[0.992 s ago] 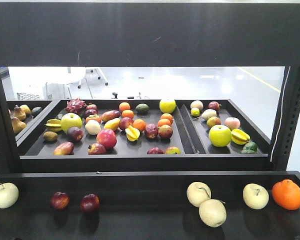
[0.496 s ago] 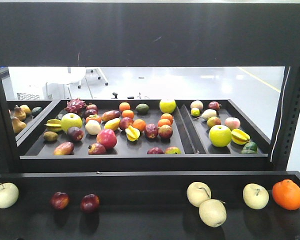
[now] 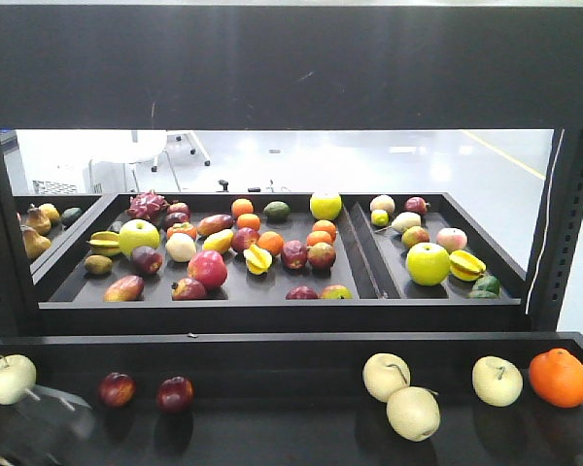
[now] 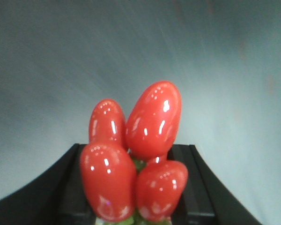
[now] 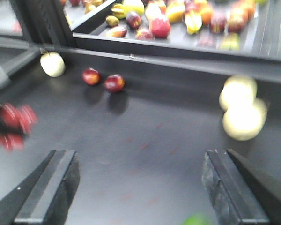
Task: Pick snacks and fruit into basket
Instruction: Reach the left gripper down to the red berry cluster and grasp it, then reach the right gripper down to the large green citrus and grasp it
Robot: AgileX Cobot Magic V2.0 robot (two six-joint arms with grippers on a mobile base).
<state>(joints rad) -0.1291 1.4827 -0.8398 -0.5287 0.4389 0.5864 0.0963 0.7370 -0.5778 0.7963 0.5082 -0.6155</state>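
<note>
Left wrist view: a glossy red cluster [image 4: 136,154] of four oblong pieces is clamped between the left fingers [image 4: 61,192], so those are clenched on it. In the right wrist view the right fingers [image 5: 51,187] are spread wide, nothing held, over the dark lower shelf [image 5: 145,140]. Further back, dark plums [image 3: 175,393], pale pears [image 3: 413,413] and an orange [image 3: 558,377] are laid there; mixed fruit [image 3: 207,268] is piled in the trays [image 3: 223,305] behind.

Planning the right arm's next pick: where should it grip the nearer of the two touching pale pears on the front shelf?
Grip the nearer pear across its rounded left and right flanks, coming down from above. The other pear touches its back-left side, so a front-to-back pinch would probably snag there; the flanks look free.
</note>
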